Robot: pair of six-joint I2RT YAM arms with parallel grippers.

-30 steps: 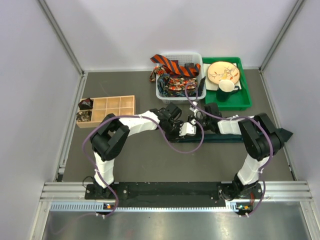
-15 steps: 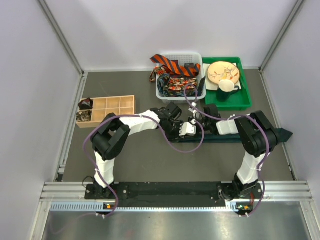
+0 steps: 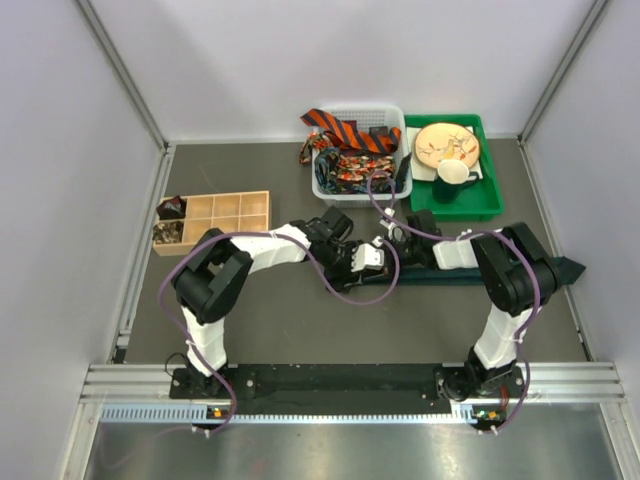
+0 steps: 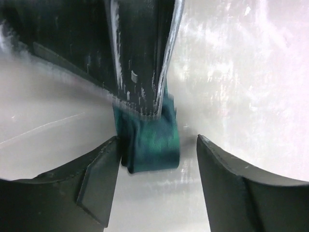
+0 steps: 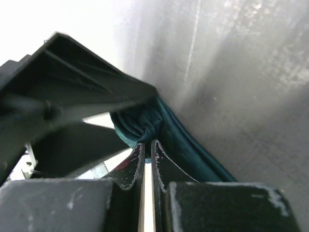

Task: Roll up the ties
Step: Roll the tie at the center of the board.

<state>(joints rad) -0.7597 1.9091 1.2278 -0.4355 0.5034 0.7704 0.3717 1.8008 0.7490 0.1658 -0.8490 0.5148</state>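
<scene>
Straddles the rolled teal tie (image 4: 145,142) with left gripper (image 4: 157,140) spread wide; presses right gripper (image 5: 147,143) together, tips against it.

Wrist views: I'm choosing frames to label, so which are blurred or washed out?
Left wrist: teal tie smeared by motion, table glaring. Right wrist: upper-left corner blown white, nearby dark shapes soft. Top external: sharp, evenly lit.

A white basket (image 3: 321,186) holds patterned ties (image 3: 350,170), with an orange-and-black striped tie (image 3: 335,127) draped over its far rim, a green tray (image 3: 482,205) just right of it, a wooden compartment box (image 3: 225,215) well to its left, and the left gripper (image 3: 372,258) and right gripper (image 3: 398,238) meeting over a dark teal tie (image 3: 565,268) in front of it.
</scene>
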